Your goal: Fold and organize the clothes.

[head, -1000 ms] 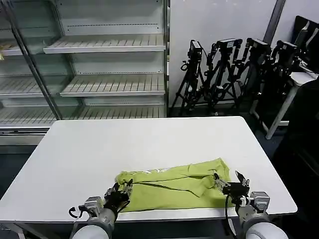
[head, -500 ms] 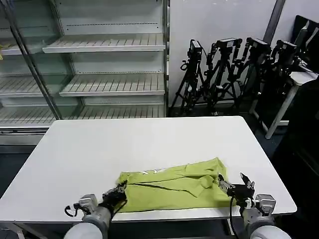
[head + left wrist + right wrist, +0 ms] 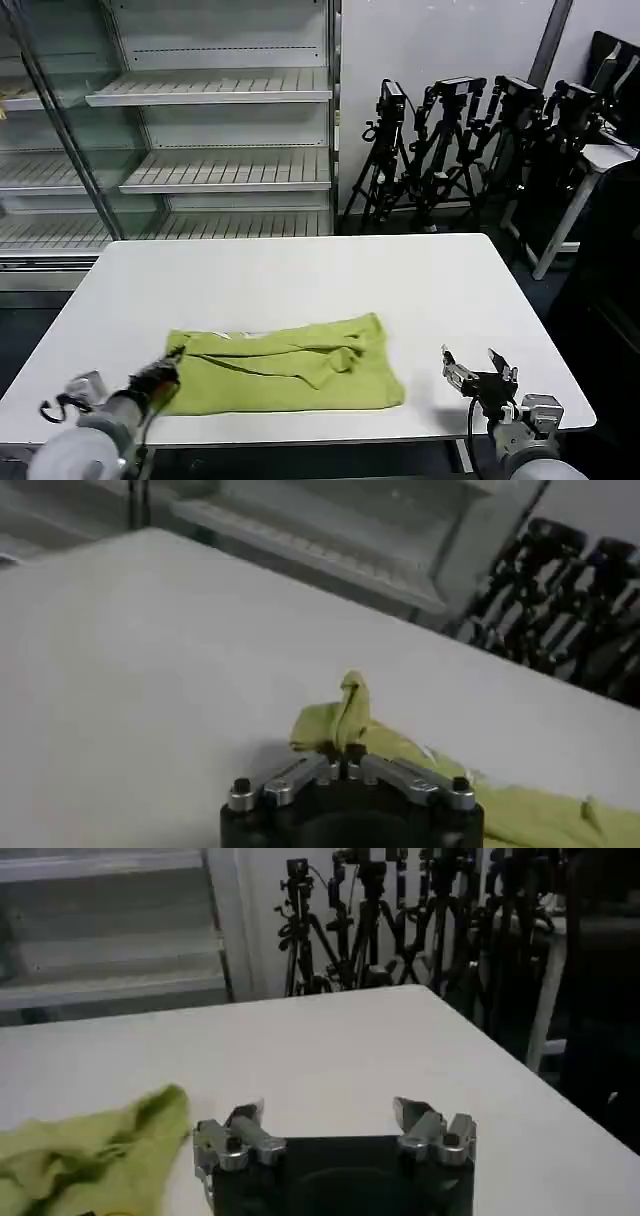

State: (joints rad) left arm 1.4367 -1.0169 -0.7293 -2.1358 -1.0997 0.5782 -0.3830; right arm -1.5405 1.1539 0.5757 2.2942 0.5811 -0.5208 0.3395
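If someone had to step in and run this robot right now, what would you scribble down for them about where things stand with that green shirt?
Left gripper: shut on the left end of the T-shirt, pinching a bunch of cloth at the near left of the table.
Right gripper: open, holding nothing, over bare table to the right of the shirt and apart from it.
T-shirt: lies as a long, rumpled band along the table's near edge.
Done: the shirt looks roughly folded lengthwise into a strip.
Left: probably smooth it, fold it shorter and set it down tidy; the right gripper would need to take hold again.

A white table (image 3: 300, 280) carries one crumpled lime-green T-shirt (image 3: 285, 365).
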